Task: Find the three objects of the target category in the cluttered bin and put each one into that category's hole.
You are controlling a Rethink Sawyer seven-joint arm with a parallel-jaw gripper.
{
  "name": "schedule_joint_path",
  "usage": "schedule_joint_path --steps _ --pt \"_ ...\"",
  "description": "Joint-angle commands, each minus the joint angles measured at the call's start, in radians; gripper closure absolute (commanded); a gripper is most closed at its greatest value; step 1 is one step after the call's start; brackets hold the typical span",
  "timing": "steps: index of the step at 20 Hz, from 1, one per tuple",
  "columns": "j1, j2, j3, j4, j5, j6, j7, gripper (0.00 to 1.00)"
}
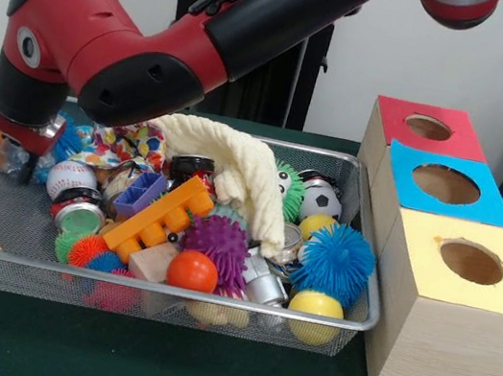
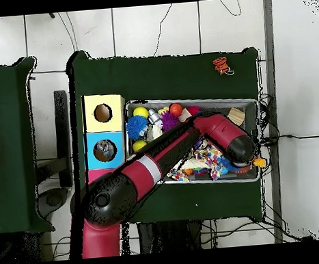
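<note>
The wire bin (image 1: 369,267) is heaped with toys: a blue spiky ball (image 1: 334,259) in the corner nearest the yellow-topped box (image 1: 470,275), a purple spiky ball (image 1: 218,245) mid-bin beside an orange ball (image 1: 192,271). The gripper (image 1: 6,145) hangs over the bin's opposite end; its claw is spread.

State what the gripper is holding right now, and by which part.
Cannot be told. The gripper sits low at the wire bin's end, its tips down among the toys, spread apart and partly hidden by the arm, so no hold shows in either view.
</note>
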Motion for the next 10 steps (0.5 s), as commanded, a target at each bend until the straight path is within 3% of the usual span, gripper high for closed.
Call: schedule_joint_path --steps 1,6,10 --pt "-0.014 0.012 0.165 -0.021 0.001 -0.16 -0.034 0.0" --pt "-0.036 -0.163 0.268 0.058 0.142 -0.034 -0.259 0.0" --pt "-0.023 -0.214 0.269 0.085 0.123 -0.043 -0.282 0.0"
